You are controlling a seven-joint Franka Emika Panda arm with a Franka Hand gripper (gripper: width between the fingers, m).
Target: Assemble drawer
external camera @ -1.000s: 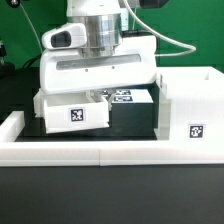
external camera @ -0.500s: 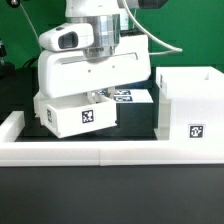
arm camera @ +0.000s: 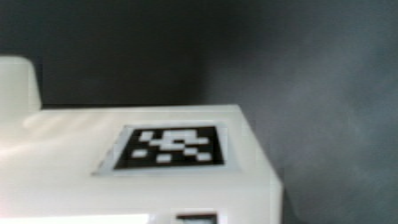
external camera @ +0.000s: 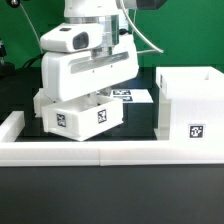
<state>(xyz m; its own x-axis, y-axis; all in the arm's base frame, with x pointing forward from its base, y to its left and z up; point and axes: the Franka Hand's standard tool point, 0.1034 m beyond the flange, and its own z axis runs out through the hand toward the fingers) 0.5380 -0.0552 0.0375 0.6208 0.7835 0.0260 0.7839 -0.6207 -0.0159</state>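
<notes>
A small white tray [external camera: 85, 115] with black-and-white tags on two faces hangs slightly tilted under my gripper [external camera: 90, 98], just above the black table near the front rail. The fingertips are hidden by the tray, and the hand appears shut on its wall. The tall white casing [external camera: 190, 105], with one tag on its front, stands at the exterior view's right, apart from the tray. In the wrist view, a white tagged face of the tray [arm camera: 173, 147] fills the lower left of the frame close up. A white part [external camera: 39, 101] peeks out behind the tray at the left; I cannot tell what it is.
The long low white border rail [external camera: 110, 152] runs along the front and turns back at the exterior view's left [external camera: 12, 124]. The marker board [external camera: 134, 96] lies flat behind the tray, beside the casing. Black table shows between tray and casing.
The hand and tray have turned together, so two tagged faces now show. The tray has stayed nearly in place and tilted a little.
</notes>
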